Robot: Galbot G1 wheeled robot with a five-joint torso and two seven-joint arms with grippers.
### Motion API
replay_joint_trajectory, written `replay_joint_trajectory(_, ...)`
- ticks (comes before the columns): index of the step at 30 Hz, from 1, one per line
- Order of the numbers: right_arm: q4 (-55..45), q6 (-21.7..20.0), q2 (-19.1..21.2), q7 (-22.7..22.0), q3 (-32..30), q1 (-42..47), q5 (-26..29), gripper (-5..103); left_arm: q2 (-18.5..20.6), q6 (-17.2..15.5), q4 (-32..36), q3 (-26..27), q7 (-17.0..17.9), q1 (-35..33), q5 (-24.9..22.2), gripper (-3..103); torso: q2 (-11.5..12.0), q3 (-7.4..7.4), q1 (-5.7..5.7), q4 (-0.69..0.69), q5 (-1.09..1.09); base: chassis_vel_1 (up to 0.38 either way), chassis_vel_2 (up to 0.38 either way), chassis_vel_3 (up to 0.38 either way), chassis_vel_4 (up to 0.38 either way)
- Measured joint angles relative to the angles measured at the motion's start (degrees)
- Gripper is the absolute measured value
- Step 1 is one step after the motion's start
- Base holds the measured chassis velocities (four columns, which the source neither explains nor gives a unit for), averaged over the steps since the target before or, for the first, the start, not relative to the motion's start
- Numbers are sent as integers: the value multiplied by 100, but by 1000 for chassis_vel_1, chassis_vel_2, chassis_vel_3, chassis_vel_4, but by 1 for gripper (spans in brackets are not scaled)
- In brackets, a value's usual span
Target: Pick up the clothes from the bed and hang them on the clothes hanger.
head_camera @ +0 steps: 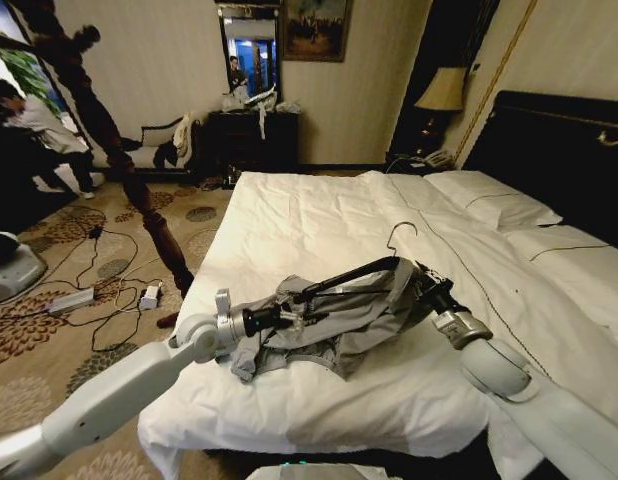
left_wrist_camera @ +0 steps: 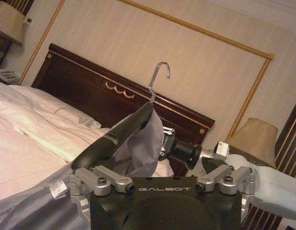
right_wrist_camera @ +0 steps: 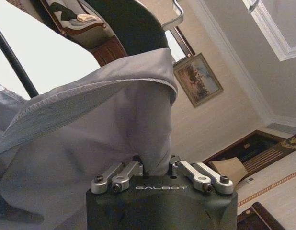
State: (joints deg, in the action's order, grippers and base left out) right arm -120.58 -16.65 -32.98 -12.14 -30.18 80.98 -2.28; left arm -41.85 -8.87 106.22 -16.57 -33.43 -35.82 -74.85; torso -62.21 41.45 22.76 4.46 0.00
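Note:
The clothes (head_camera: 354,318), a creased light-grey shirt, hang over the black clothes hanger (head_camera: 349,275) just above the white bed (head_camera: 319,220) near its foot. The hanger's silver hook (head_camera: 401,235) points up. My right gripper (head_camera: 417,285) reaches in from the right and is shut on the grey cloth at the hanger's top; the right wrist view shows its fingers (right_wrist_camera: 138,168) pinching the clothes (right_wrist_camera: 90,143). My left gripper (head_camera: 294,318) is at the hanger's left end with its jaws spread. In the left wrist view the clothes hanger (left_wrist_camera: 119,136) rises away from that gripper (left_wrist_camera: 162,170).
A tall dark wooden coat stand (head_camera: 119,150) rises left of the bed. Cables and a power strip (head_camera: 69,300) lie on the patterned carpet. A chair with draped garments (head_camera: 169,140) and a dark dresser (head_camera: 254,135) stand by the far wall. The black headboard (head_camera: 559,150) is at right.

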Motion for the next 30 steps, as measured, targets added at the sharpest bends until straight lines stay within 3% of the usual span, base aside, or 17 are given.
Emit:
replay_joint_trajectory(21, -180, 322, 17, 88, 5, 69, 49, 19, -437, 12, -917, -474, 16, 902, -69, 100, 0, 0, 0, 0, 0, 0, 0, 0, 0)
replay_joint_trajectory(24, -146, 300, 8, 70, 5, 56, 46, 19, -387, 16, -861, -459, 50, 862, -66, 100, 0, 0, 0, 1, 0, 0, 0, 0, 0)
replay_joint_trajectory(30, 36, 183, -13, -39, -49, -19, 171, 19, 103, 2, -443, -120, 126, 278, 115, 100, 0, 0, 0, -1, -1, 0, 0, 0, 0)
